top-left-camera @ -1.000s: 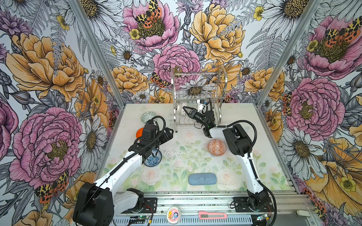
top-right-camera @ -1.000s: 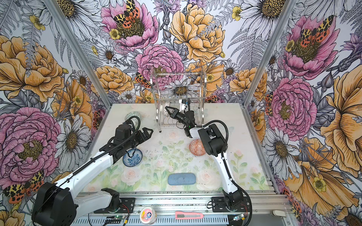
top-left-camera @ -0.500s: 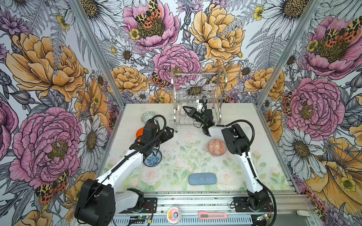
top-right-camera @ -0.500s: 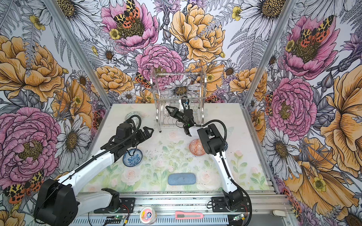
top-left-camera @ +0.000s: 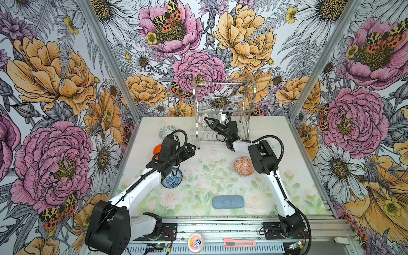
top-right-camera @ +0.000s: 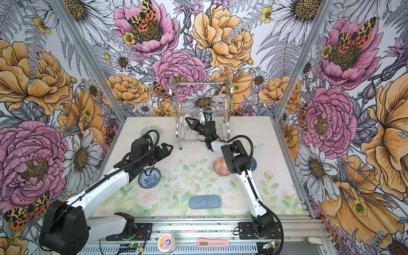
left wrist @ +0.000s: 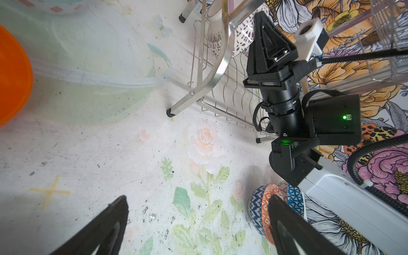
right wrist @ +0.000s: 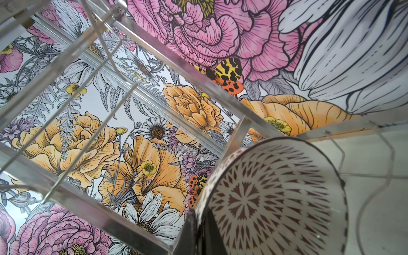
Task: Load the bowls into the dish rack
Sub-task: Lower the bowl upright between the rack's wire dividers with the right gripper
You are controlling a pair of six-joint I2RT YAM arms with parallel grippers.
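The dish rack (top-left-camera: 195, 106) (top-right-camera: 176, 103) stands at the back middle. My right gripper (top-left-camera: 207, 121) (top-right-camera: 187, 120) (right wrist: 198, 218) reaches into its lower tier, shut on the rim of the brown-and-white bowl (right wrist: 276, 198) (left wrist: 215, 37), held on edge among the wires. My left gripper (top-left-camera: 191, 149) (top-right-camera: 167, 149) (left wrist: 198, 198) hangs open and empty by the rack's front left leg. On the table lie the grey-green bowl (top-left-camera: 166, 132), the orange bowl (top-left-camera: 157, 149) partly under the left arm, the blue floral bowl (top-left-camera: 173, 180), the orange-white bowl (top-left-camera: 242, 166) and the dark-blue bowl (top-right-camera: 253, 164) behind the right arm.
A blue-grey oblong pad (top-left-camera: 228, 201) lies near the table's front. A round pink tub (top-left-camera: 195, 241) and a pink box cutter (top-left-camera: 239, 243) sit on the front rail. Flowered walls close in the back and both sides.
The right arm has edged slightly further towards the rack with the bowl still in its grip. The left arm has barely moved and stays open.
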